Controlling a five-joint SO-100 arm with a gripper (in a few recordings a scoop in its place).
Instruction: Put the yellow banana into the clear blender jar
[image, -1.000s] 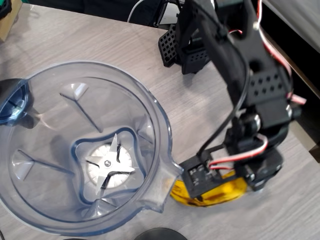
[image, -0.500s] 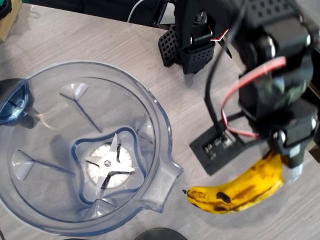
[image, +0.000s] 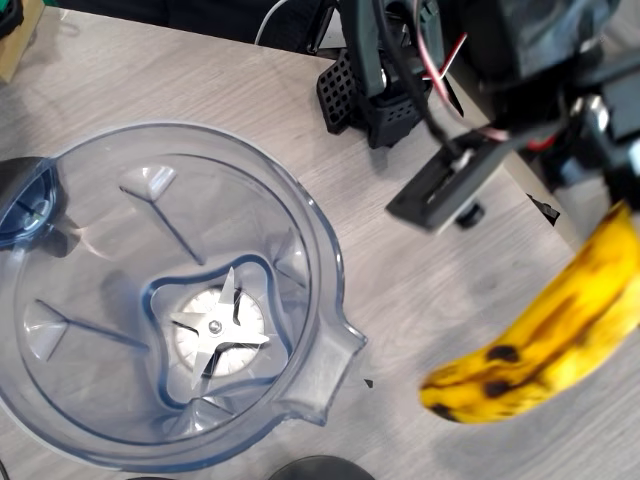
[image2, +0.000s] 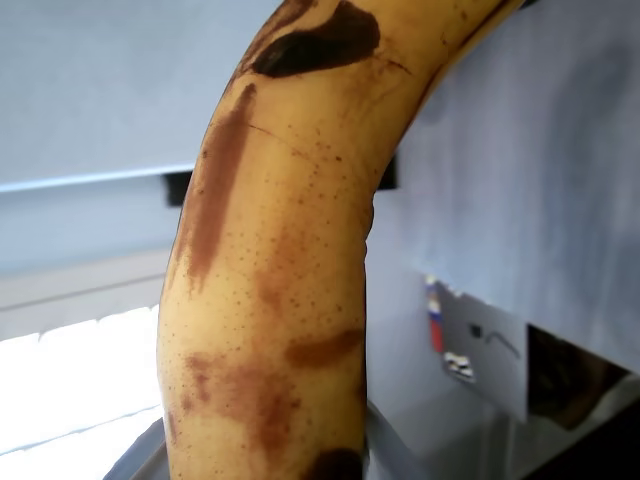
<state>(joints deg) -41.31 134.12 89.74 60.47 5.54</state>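
Carrying the banana, not yet over the jar

My end effector (image: 625, 195) pinches the yellow banana (image: 545, 345) by its upper end, and it hangs below me, clear of the bench (image: 420, 270); the clear blender jar (image: 320, 260) sits well off to the left in the overhead view, so I judge I must swing across above its mouth before letting go

Spotted yellow banana (image: 545, 345) lifted right of the jar, clear blender jar (image: 310, 240) upright, steel blade at bottom
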